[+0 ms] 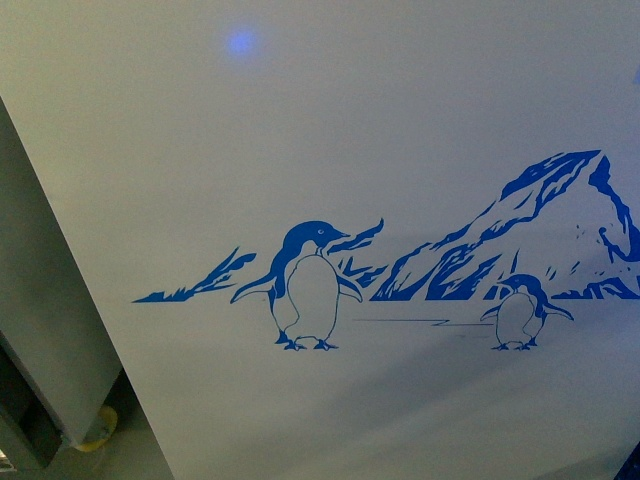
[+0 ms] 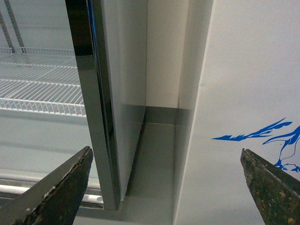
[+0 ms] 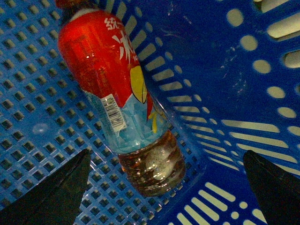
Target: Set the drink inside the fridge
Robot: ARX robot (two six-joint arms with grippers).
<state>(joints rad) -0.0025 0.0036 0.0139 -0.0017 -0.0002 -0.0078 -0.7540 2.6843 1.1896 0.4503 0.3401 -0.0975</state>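
The fridge fills the front view as a white wall with a blue penguin-and-mountain decal; neither arm shows there. In the left wrist view my left gripper is open, pointing at the gap between the fridge's side and a grey cooler. The drink, a clear bottle of reddish liquid with a red and blue label, lies on its side in a blue perforated basket. My right gripper hangs open just above the bottle's base, its fingers apart on either side and touching nothing.
A tall grey glass-door cooler with white wire shelves stands left of the fridge, a narrow gap between them. The cooler's grey corner also shows in the front view. The basket's slotted walls rise close around the bottle.
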